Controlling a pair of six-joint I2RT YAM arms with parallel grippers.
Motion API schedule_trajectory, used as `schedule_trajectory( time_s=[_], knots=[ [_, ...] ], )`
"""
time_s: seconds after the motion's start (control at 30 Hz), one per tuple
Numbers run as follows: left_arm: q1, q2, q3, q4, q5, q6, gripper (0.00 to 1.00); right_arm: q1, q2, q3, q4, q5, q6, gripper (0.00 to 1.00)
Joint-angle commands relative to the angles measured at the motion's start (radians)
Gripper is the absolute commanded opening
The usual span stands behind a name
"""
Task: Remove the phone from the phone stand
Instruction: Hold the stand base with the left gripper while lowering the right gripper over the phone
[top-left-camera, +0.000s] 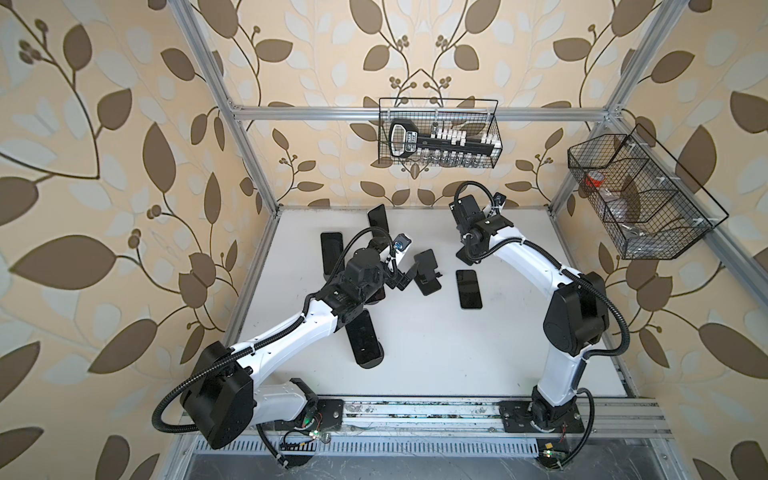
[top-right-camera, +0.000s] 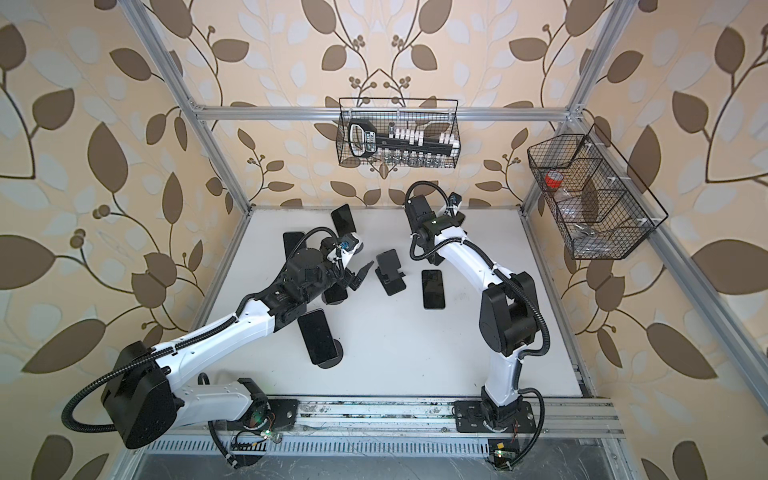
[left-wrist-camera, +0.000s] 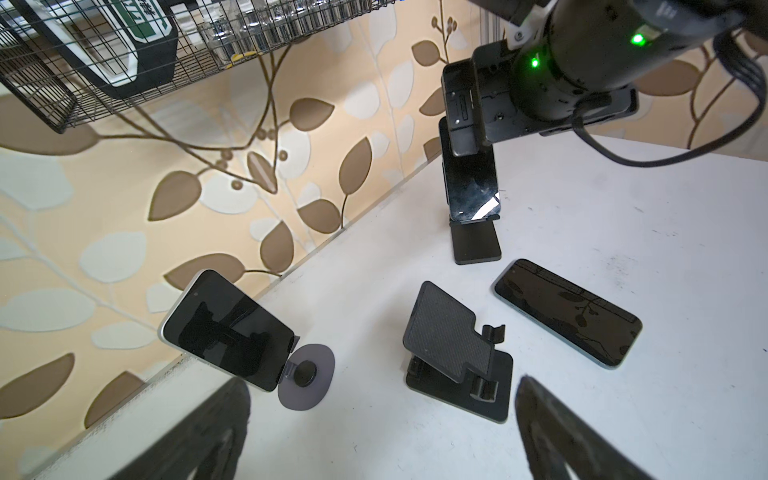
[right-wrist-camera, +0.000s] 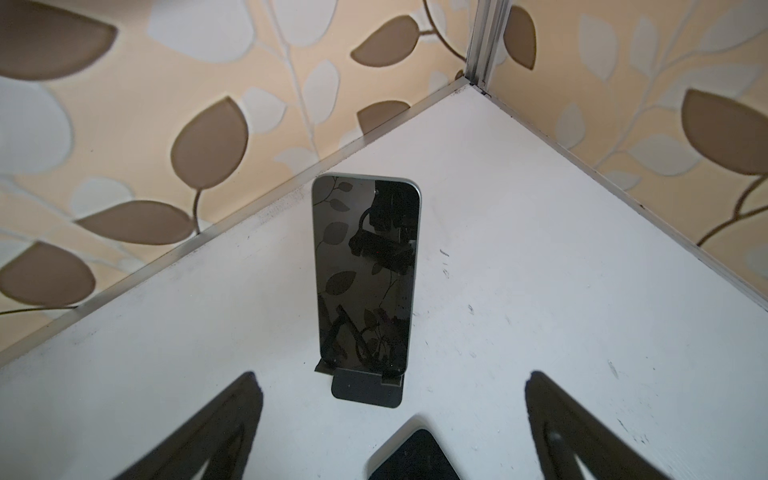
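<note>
Where the 2 arms lean over the white desk (top-left-camera: 415, 353), both top views show a loose phone (top-left-camera: 469, 289) lying flat beside an empty stand (top-left-camera: 428, 276), with the left hand (top-left-camera: 407, 277) just beside that stand. From the left wrist, its fingers (left-wrist-camera: 199, 432) are spread, nothing between them. From the right wrist, the right hand (right-wrist-camera: 392, 374) is spread too, facing a propped phone (right-wrist-camera: 365, 266) leaning upright on a black stand (right-wrist-camera: 368, 388).

Even, diffuse light fills both top views. The white table (top-left-camera: 415, 353) is bright, with soft, faint shadows under the arms. The phone (right-wrist-camera: 365, 270) standing on the table mirrors the wallpaper. Fingers (left-wrist-camera: 540, 411) nearest each wrist lens are blurred. Frame posts (top-left-camera: 249, 153) above the table splay outward towards the picture edges.
</note>
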Motion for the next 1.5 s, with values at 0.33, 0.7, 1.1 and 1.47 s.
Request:
schedule_trajectory(
  time_s=[0.33, 0.7, 1.1, 1.47],
  knots=[
    [-0.010, -0.002, 0.059, -0.027, 0.015, 0.032, 0.99, -0.006, 0.125, 0.150, -0.086, 0.098, 0.006, 0.96],
    [0.020, 0.083, 0.129, -0.049, 0.038, -0.045, 0.99, -0.011, 0.018, 0.057, -0.087, 0.052, -0.050, 0.96],
    [0.029, 0.255, 0.291, -0.034, 0.092, -0.094, 0.99, -0.041, -0.034, -0.035, -0.019, -0.029, -0.094, 0.95],
    [0.032, 0.325, 0.328, -0.063, 0.212, -0.048, 0.99, -0.041, 0.017, -0.005, -0.014, -0.071, -0.115, 0.95]
  ],
)
